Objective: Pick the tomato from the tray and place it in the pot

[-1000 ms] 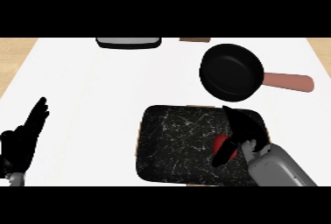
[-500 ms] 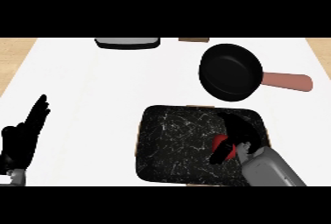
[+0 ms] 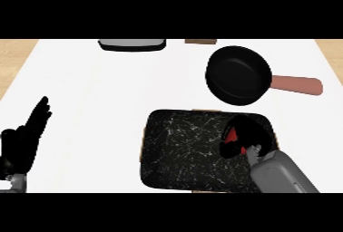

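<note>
Curling over the tomato [image 3: 232, 135], the right hand [image 3: 249, 136] sat at the right end of the tray [image 3: 181, 149], its black fingers bent round the fruit so that only a sliver of red showed on the side facing the tray's middle. Whether the tomato rested on the tray's speckled dark surface or hung just above it could not be told, because the hand hid its underside. Off to the left of the tray, well apart from it and near the counter's front edge, the left hand [image 3: 23, 140] rested open, fingers straight and pointing away, holding nothing. A tomato is probably light, smooth-skinned and somewhat soft, so it would likely slip if pinched at the top and bruise if squeezed; taking it round its widest part, with fingers and thumb on opposite sides, seemed the safest hold. Beyond the tray's far right corner lay the pot [image 3: 238, 75], a round black vessel with a reddish-brown handle [image 3: 295, 84] pointing right, seemingly nothing in it. Farther still from the tray, at the counter's back edge, stood a grey-and-black object [image 3: 132, 44] and a small brown object [image 3: 200, 41], both cut off by the view.
</note>
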Tool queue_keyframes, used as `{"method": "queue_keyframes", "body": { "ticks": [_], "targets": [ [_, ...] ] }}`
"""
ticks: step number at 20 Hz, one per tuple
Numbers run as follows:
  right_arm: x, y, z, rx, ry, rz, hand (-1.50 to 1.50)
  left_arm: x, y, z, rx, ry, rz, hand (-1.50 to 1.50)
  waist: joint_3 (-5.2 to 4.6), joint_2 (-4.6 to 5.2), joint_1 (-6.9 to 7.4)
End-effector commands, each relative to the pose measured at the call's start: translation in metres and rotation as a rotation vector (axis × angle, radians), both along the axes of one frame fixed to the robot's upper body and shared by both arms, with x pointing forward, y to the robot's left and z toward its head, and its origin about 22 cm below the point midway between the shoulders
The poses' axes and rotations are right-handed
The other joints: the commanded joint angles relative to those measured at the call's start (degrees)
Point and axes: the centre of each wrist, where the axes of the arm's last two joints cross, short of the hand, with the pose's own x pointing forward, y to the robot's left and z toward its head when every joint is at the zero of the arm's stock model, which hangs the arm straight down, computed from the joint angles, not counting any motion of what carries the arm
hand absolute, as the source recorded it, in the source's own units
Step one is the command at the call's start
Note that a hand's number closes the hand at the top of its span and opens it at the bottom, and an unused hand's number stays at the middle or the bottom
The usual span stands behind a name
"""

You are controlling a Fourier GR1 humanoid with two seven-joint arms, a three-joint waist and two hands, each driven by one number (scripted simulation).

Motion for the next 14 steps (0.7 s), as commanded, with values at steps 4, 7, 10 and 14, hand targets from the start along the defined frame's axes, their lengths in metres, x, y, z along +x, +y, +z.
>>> {"method": "queue_keyframes", "body": {
  "ticks": [4,7,10,14],
  "targets": [
    [-0.015,0.039,0.011,-0.022,-0.025,0.229,1.50,0.003,-0.015,-0.006,0.005,0.001,-0.014,0.00,0.28,0.34,0.03],
    [-0.012,0.085,0.038,-0.010,-0.138,0.551,1.50,0.007,-0.010,-0.005,0.008,0.005,-0.029,0.00,0.24,0.76,2.14],
    [-0.016,0.106,0.040,-0.018,-0.210,0.717,1.50,0.010,-0.015,0.003,0.001,-0.002,-0.038,0.00,0.33,0.55,1.64],
    [-0.014,0.132,0.063,-0.093,-0.396,0.698,1.50,0.001,0.005,-0.016,-0.012,0.001,0.004,0.00,0.25,0.39,0.61]
  ]
}}
